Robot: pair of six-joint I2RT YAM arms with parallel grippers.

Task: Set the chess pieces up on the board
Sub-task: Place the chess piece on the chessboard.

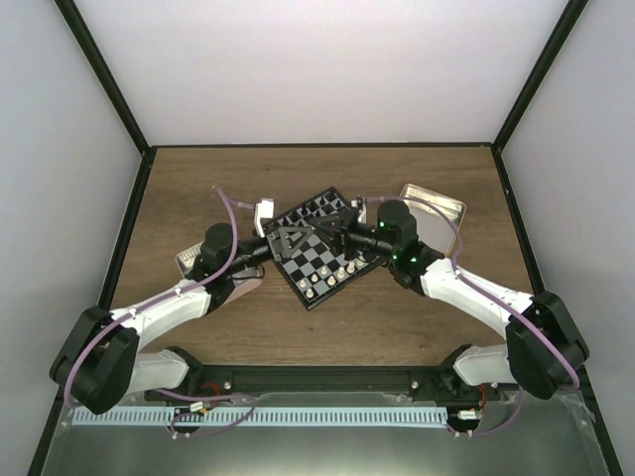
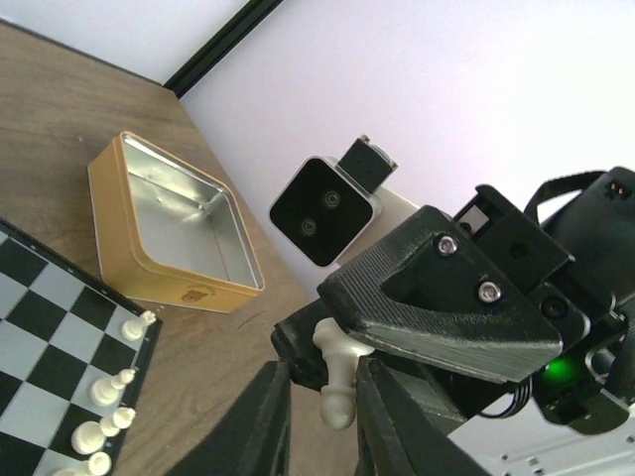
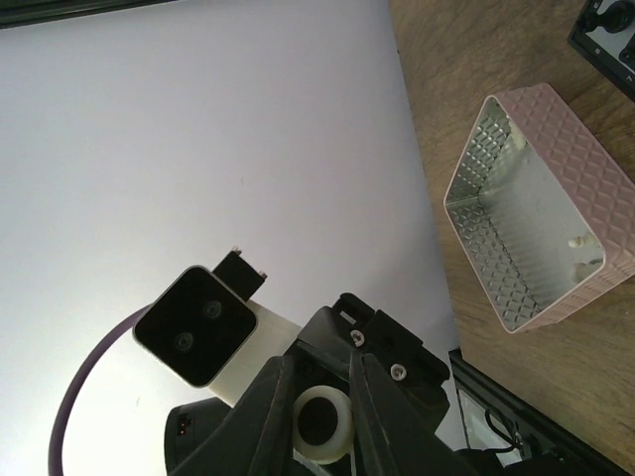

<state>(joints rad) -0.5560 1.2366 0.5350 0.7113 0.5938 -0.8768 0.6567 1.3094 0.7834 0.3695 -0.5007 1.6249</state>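
Now pinches a white chess piece (image 2: 338, 402) in the right gripper (image 3: 320, 395) over the board (image 1: 308, 260), left gripper's (image 2: 325, 377) hold on it unclear.

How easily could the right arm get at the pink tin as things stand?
Probably not easily. The right gripper seems shut on a chess piece above the board, nose to nose with the left gripper. The pink tin lies on the left arm's side, apparently partly under that arm.

White arm shells (image 1: 169, 302), black joints (image 1: 99, 362) — lilac cables (image 1: 228, 203), green LED (image 2: 564, 369), silver screws (image 2: 486, 291) in black housing (image 2: 417, 307).
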